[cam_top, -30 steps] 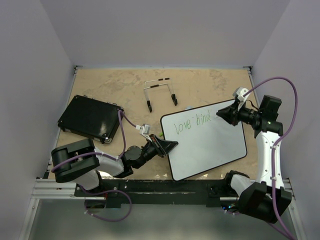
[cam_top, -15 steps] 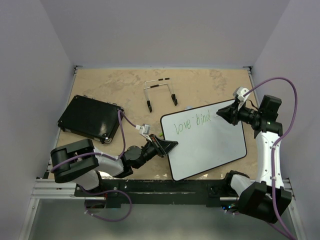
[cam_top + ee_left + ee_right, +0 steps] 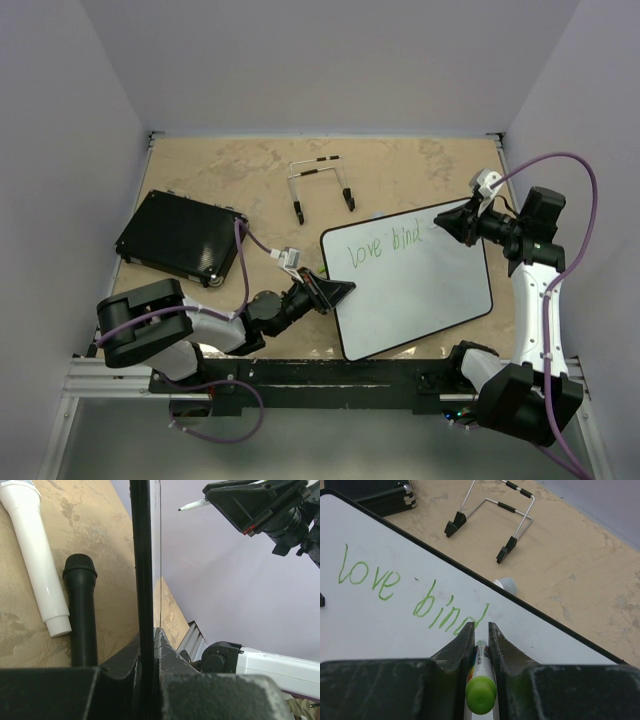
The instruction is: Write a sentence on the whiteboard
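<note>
The whiteboard (image 3: 420, 290) lies tilted on the table, its left edge pinched by my left gripper (image 3: 340, 290), which is shut on it. In the left wrist view the black frame (image 3: 142, 555) runs straight up from between the fingers of the left gripper (image 3: 148, 635). The sentence (image 3: 385, 245) reads "love bind" in green (image 3: 410, 592). My right gripper (image 3: 440, 228) is over the board's upper right part, shut on a green-capped marker (image 3: 481, 680). The marker's tip points just past the "d", between the tips of the right gripper (image 3: 480, 626).
A black case (image 3: 180, 238) sits at the left and a wire stand (image 3: 320, 185) behind the board. A white microphone (image 3: 35, 555) and a black one (image 3: 82, 610) lie under the tilted board. Walls close in on three sides.
The right gripper with the marker has shifted slightly right and back, away from the end of "bind". The left gripper and the board have stayed still.
</note>
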Available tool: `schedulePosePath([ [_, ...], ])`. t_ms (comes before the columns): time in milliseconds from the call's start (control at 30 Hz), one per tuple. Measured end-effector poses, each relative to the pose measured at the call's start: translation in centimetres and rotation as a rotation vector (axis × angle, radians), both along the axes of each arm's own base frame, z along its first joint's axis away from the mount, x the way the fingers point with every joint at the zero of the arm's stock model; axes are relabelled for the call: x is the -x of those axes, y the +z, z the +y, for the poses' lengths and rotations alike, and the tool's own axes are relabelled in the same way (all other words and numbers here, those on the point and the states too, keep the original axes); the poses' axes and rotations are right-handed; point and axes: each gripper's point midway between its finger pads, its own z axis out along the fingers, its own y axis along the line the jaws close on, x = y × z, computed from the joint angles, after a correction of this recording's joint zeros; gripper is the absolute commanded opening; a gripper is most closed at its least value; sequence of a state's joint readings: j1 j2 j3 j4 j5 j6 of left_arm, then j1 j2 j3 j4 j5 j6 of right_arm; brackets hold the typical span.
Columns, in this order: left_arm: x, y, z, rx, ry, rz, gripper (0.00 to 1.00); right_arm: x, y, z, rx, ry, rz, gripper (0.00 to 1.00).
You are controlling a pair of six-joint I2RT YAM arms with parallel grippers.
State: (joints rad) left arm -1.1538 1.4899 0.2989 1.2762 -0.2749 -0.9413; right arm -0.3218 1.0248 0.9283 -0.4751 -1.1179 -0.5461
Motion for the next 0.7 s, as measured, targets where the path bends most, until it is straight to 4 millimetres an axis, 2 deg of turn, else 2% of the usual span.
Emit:
schedulePosePath([
  [700, 0.03, 0.23, 0.21, -0.006, 0.0, -0.008, 0.0, -0.65, 0.08, -0.46, -0.005, -0.039, 0.01, 0.0],
])
